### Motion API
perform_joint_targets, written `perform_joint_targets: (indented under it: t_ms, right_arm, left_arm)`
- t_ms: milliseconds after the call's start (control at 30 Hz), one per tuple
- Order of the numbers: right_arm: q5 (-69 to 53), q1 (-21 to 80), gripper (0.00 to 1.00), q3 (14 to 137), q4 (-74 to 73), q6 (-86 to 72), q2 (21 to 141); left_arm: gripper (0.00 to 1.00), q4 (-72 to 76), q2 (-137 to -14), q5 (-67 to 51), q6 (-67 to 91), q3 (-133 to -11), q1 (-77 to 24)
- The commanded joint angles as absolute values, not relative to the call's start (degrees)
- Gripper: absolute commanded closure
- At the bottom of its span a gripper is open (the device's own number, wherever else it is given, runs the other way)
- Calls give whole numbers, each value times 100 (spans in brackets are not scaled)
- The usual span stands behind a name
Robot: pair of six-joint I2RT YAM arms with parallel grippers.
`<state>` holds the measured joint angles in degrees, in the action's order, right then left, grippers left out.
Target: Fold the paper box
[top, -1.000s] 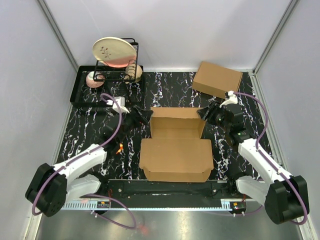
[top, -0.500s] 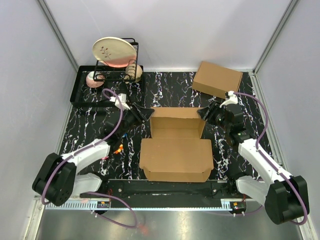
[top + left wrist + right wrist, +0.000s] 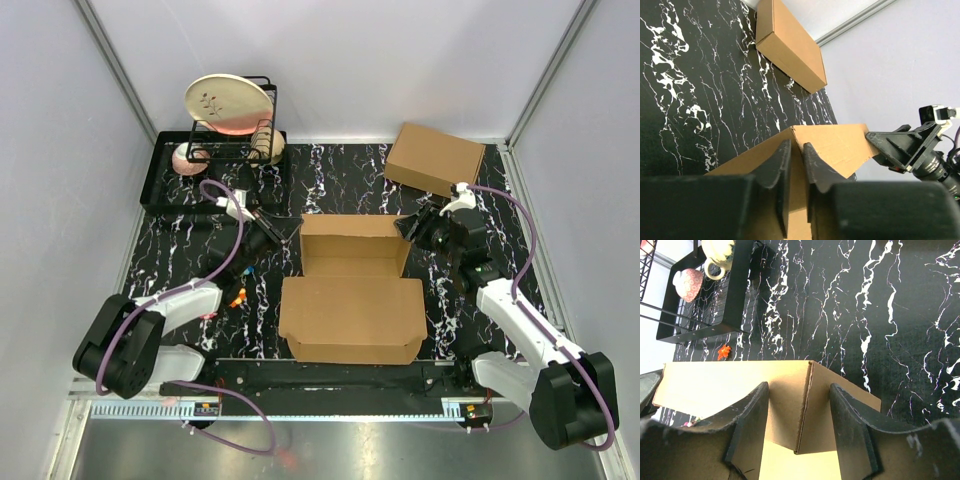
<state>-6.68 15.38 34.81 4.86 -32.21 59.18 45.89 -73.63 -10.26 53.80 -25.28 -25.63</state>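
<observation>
The paper box (image 3: 350,320), plain brown cardboard, lies mid-table with its rear walls folded upright and a wide flat panel toward me. My left gripper (image 3: 283,232) is at the box's rear left corner. In the left wrist view its fingers (image 3: 782,160) pinch a standing cardboard wall (image 3: 840,145) with no gap showing. My right gripper (image 3: 411,228) is at the rear right corner. In the right wrist view it (image 3: 799,388) straddles the corner of the box (image 3: 715,385), open, with space on both sides.
A second, made-up brown box (image 3: 435,158) sits at the back right. A black tray (image 3: 165,175) at the back left holds a wire rack (image 3: 262,125) with a plate (image 3: 228,103) and cups. A small orange scrap (image 3: 237,297) lies left of the box.
My left gripper has reached in to the box's rear left corner and closed from wide open onto the cardboard wall. The right arm and the box have stayed put.
</observation>
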Motion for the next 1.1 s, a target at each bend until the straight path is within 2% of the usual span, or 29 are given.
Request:
perform_joint_targets:
  t_ms: [0, 100, 400, 467, 500, 533, 667, 1067]
  right_arm:
    - [-580, 1529, 46, 3243, -97, -2944, 5985]
    - [-554, 1529, 46, 3199, -88, -2944, 5985]
    - [-510, 1529, 47, 3304, -202, -2944, 5950]
    - [-518, 1529, 43, 3392, -255, -2944, 5933]
    - [-519, 1529, 35, 3436, -324, -2944, 5898]
    - [-510, 1521, 30, 3471, -360, -2953, 5880]
    - [-387, 1529, 16, 3804, -580, -2980, 5801]
    - [97, 1529, 3, 4990, -1414, -2795, 5335]
  left_arm:
    - [91, 4895, -7479, -1257, 5388, -2329, -2584]
    - [100, 4887, -7497, -1169, 5370, -2206, -2584]
    - [99, 4669, -7314, -1081, 5283, -2179, -2584]
    - [84, 4492, -7190, -1064, 5186, -2329, -2584]
    - [73, 4300, -7085, -1063, 5159, -2442, -2584]
    - [60, 4193, -7032, -1046, 5124, -2504, -2584]
    - [44, 3762, -6768, -967, 4966, -2742, -2584]
    - [35, 2568, -5688, -642, 4448, -3410, -2523]
